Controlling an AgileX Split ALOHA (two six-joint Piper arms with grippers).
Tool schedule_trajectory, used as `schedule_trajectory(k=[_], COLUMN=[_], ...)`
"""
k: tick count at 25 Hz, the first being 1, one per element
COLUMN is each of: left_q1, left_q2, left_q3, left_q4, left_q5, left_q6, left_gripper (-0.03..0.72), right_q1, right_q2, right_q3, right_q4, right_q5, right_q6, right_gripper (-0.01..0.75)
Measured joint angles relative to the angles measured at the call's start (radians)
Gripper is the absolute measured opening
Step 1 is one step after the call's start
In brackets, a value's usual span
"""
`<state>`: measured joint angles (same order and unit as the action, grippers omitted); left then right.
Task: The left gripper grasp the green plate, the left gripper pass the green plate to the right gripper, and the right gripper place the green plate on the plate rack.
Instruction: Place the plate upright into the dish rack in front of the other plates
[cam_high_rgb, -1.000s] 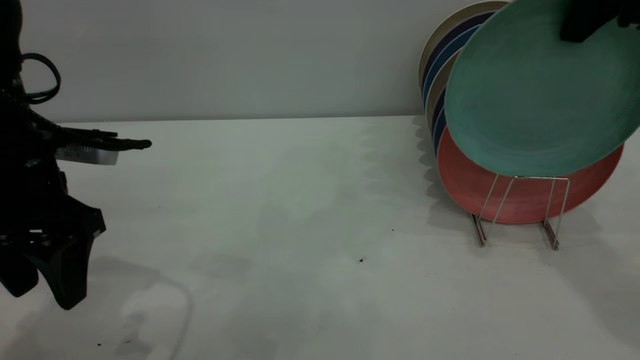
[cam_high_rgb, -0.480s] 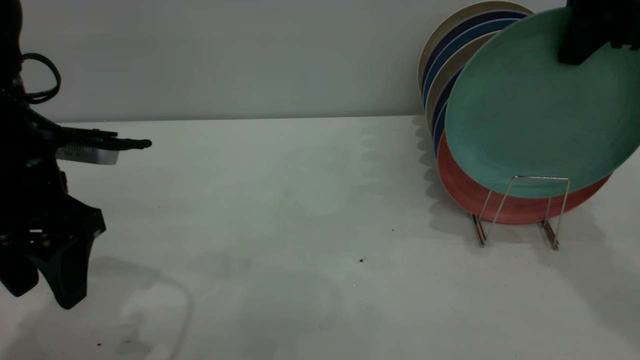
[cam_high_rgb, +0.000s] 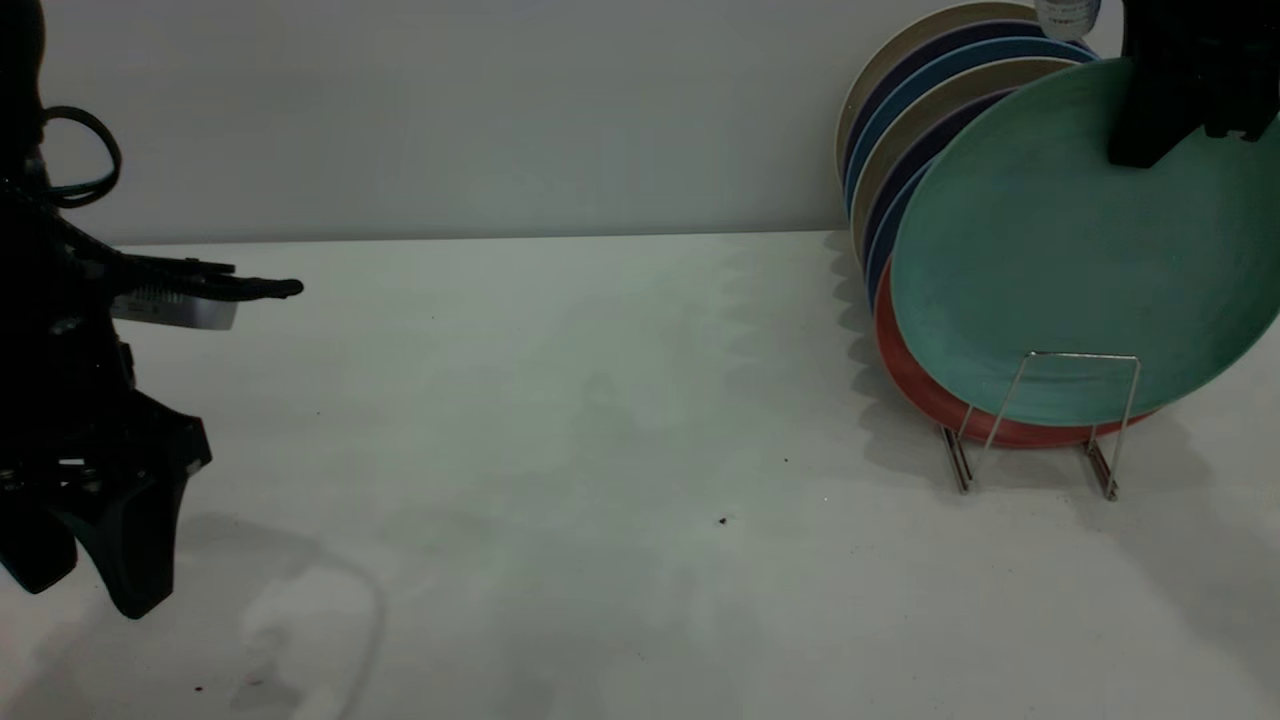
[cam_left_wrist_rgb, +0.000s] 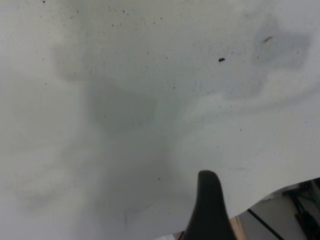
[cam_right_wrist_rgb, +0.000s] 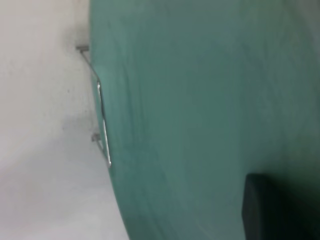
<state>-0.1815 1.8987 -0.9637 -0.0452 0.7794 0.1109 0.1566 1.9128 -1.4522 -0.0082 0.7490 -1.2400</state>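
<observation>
Green plate held at the rack, right of frame.
The green plate (cam_high_rgb: 1080, 250) leans behind the plate rack's (cam_high_rgb: 1040, 420) front loop, over a salmon plate (cam_high_rgb: 925, 390); the right gripper (cam_high_rgb: 1165, 90) pinches its top rim. The left gripper (cam_high_rgb: 90, 545) hangs parted, empty, at lower left.

Pale white table (cam_high_rgb: 600, 400), the plate rack (cam_high_rgb: 1040, 440) upright on its far right side, dark specks nearby.
</observation>
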Motion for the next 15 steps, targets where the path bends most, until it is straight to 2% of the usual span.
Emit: schedule_trajectory(k=[11, 15], left_q1=[0.000, 0.000], left_q2=[0.000, 0.000], left_q3=[0.000, 0.000], left_q4=[0.000, 0.000], left_q5=[0.000, -0.001], left_q6=[0.001, 0.001], left_gripper=[0.590, 0.590], right_q1=[0.000, 0.000], right_q2=[0.005, 0.005], right_q3=[-0.006, -0.006], right_q4=[-0.001, 0.024], right_q5=[0.009, 0.014], right_q6=[0.004, 0.005], right_gripper=[0.110, 0.140])
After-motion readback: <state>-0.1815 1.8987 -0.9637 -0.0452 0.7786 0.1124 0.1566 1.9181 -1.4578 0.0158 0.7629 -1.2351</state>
